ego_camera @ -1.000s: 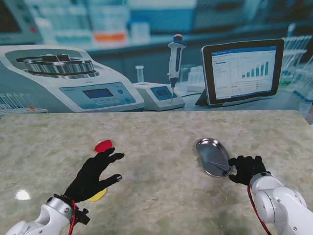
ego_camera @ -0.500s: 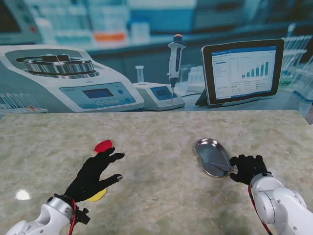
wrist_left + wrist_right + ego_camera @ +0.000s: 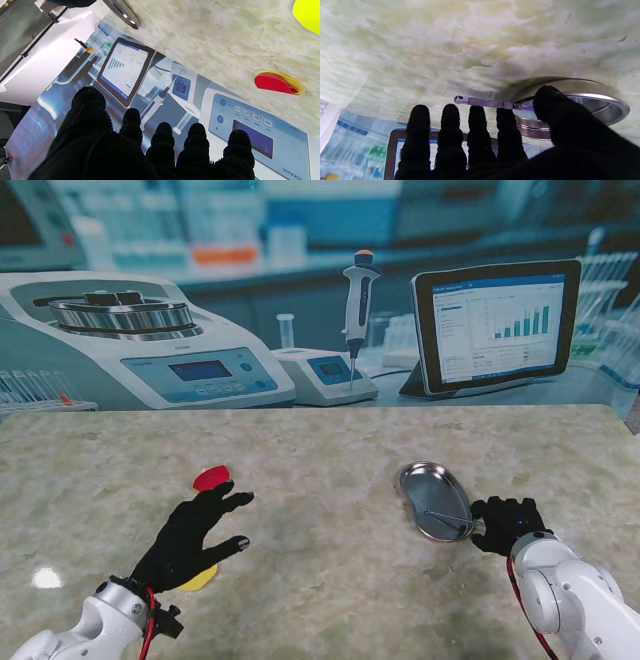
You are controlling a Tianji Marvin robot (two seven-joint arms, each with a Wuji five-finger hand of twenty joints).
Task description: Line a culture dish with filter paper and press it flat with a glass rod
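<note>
A glass rod (image 3: 450, 518) (image 3: 492, 103) lies across the steel dish (image 3: 420, 480) (image 3: 617, 105) right of centre, its near end over the rim. My right hand (image 3: 505, 523) is at that end, thumb (image 3: 552, 105) on the rod and fingertips (image 3: 506, 116) against it. A red round piece (image 3: 211, 477) (image 3: 272, 82) with a yellow edge under it lies left of centre. My left hand (image 3: 195, 535) hovers nearer to me with its fingers (image 3: 163, 132) spread and holding nothing, partly covering a yellow disc (image 3: 203, 580) (image 3: 308, 15).
The marble-patterned table (image 3: 320, 580) ends at a printed lab backdrop (image 3: 300, 300) showing a balance, a pipette and a tablet. The steel dish's rim (image 3: 125, 15) also shows in the left wrist view.
The steel dish and rod stayed in place. Both hands have hardly moved.
</note>
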